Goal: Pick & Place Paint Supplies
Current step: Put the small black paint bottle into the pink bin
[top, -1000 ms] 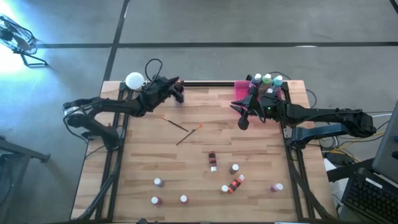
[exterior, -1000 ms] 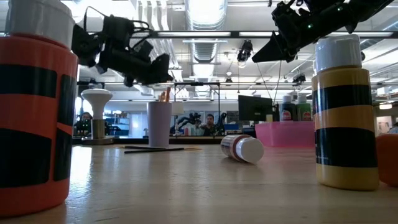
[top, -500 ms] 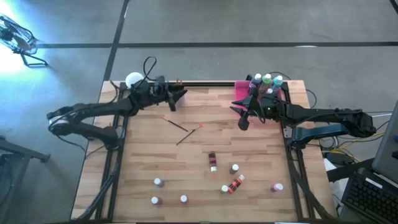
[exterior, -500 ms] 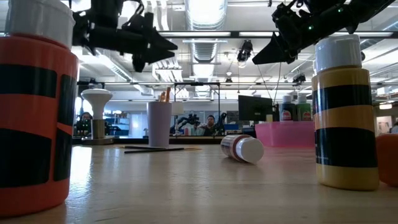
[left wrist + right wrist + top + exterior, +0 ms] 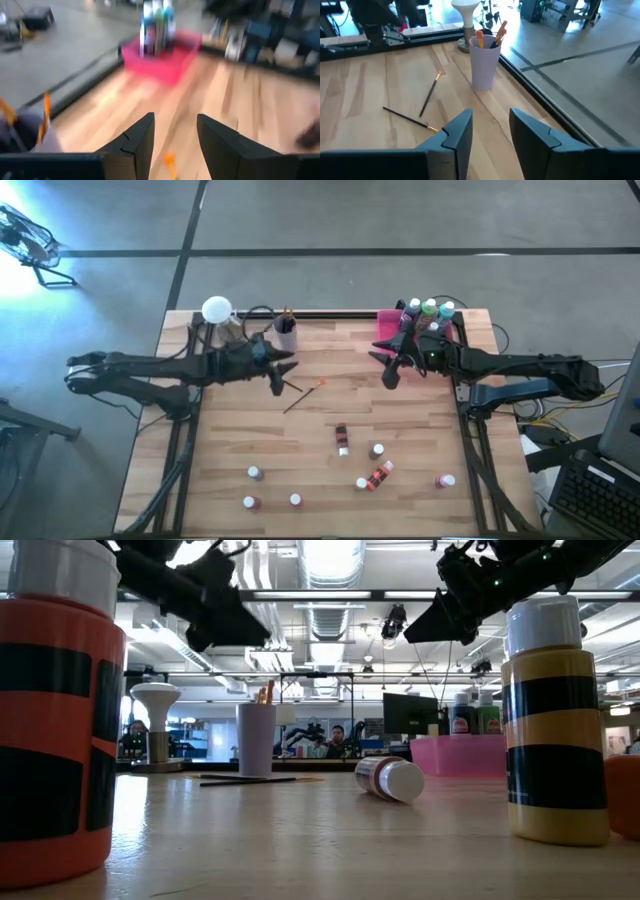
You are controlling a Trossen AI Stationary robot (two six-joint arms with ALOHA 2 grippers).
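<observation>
Your left pincer (image 5: pixel 281 372) hangs above the counter (image 5: pixel 220 440), fingers parted and empty, right over the two thin brushes (image 5: pixel 303 393) that lie close together on the wood. Seen from overhead with the counter as a clock face, the brushes sit a little toward 11 o'clock from centre. My guess is that one of these brushes is the next thing to lift. To do it well, come straight down over the middle of one handle, away from where the two come close, with the fingers set across the handle, not along it. Close only when both tips reach the wood, or the thin stick may roll away.

The brushes are slim dark sticks with orange ends. A lilac cup (image 5: pixel 286 337) at 12 o'clock, near the far edge, already holds other orange-tipped brushes.

Your right pincer (image 5: pixel 391 369) waits at 2 o'clock beside the pink tray (image 5: pixel 386 330), also parted and empty. Several bottles (image 5: pixel 430 308) stand in the tray.

Loose white-capped bottles (image 5: pixel 377 451) are scattered from 5 to 7 o'clock near the front edge; one (image 5: pixel 342 439) lies on its side near centre.
</observation>
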